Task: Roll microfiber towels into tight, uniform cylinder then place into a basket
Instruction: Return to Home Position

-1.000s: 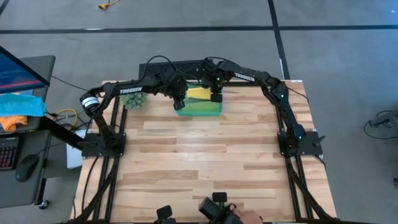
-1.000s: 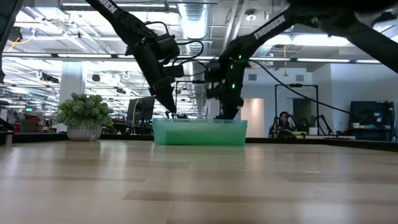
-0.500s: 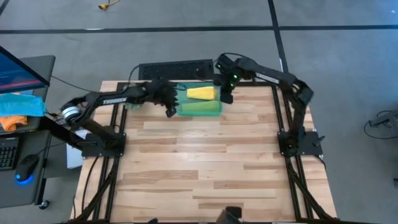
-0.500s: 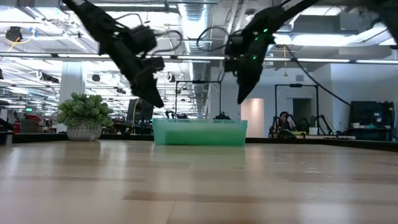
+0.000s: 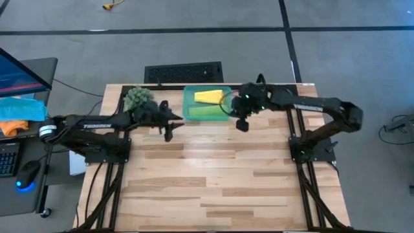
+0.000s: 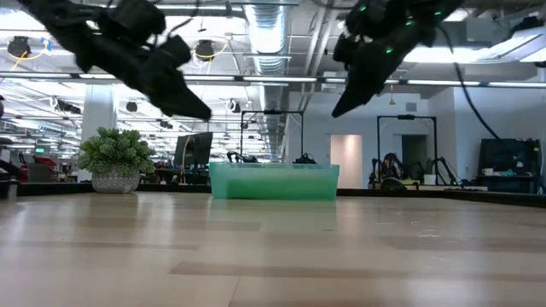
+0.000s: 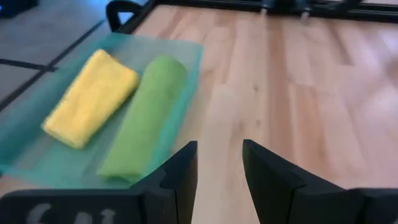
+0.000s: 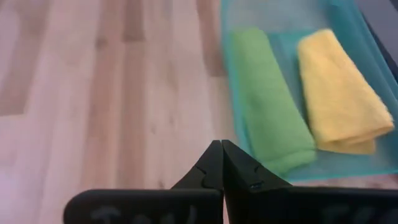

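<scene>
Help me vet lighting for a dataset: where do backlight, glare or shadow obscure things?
Low view: bright ceiling lights behind turn the left gripper and right gripper into dark silhouettes. High view: even light, no harsh shadows; the yellow towel and green towel in the basket read plainly. Left wrist view: bright sheen across the table.

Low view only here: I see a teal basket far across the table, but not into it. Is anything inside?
Observer: Yes. From above, two rolled towels lie side by side in the basket: a yellow towel and a green towel.
Visitor: Are the two claws overhead carrying anything?
Observer: No. The left gripper, hanging left of the basket, is open and empty.
Visitor: And the other?
Observer: The right gripper, hanging right of the basket, is shut on nothing.
</scene>
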Motion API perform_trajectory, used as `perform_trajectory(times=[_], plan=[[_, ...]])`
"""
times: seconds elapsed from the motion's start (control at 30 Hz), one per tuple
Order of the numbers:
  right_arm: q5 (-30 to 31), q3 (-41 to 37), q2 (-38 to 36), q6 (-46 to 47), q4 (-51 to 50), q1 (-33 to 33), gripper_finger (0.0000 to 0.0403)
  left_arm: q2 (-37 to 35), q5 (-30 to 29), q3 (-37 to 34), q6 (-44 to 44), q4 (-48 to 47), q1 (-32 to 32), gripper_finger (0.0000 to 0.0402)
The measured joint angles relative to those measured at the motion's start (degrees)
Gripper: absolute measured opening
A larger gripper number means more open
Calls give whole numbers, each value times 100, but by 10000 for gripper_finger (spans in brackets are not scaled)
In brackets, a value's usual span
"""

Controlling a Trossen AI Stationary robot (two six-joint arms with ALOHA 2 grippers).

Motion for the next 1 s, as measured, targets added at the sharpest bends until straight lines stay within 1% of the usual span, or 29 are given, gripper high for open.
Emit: perform_trajectory(times=[0.13, 0.23, 0.3, 0.37, 0.47, 0.6, 0.73, 1.0], plan=[[2, -678, -560, 309, 614, 366, 23, -604, -197, -477, -170, 169, -459, 118], [3, -1161, -912, 516, 1099, 586, 27, -1066, -225, -889, -218, 580, -727, 113], [16, -1458, -1121, 674, 1310, 690, 28, -1389, -230, -1191, -323, 875, -861, 103], [56, -1736, -1348, 851, 1308, 743, 28, -1747, -242, -1470, -355, 1086, -940, 90], [191, -2118, -1664, 1090, 1359, 808, 25, -2336, -367, -1816, -465, 1191, -993, 70], [344, -2595, -2104, 1076, 1647, 791, 23, -3197, -479, -2112, -633, 1061, -989, 41], [369, -2934, -2624, 1092, 1764, 598, 27, -4066, -485, -2262, -491, 809, -989, 7], [367, -3876, -3763, 1342, 2562, 464, 29, -5707, -496, -2264, -498, -451, -989, 1]])
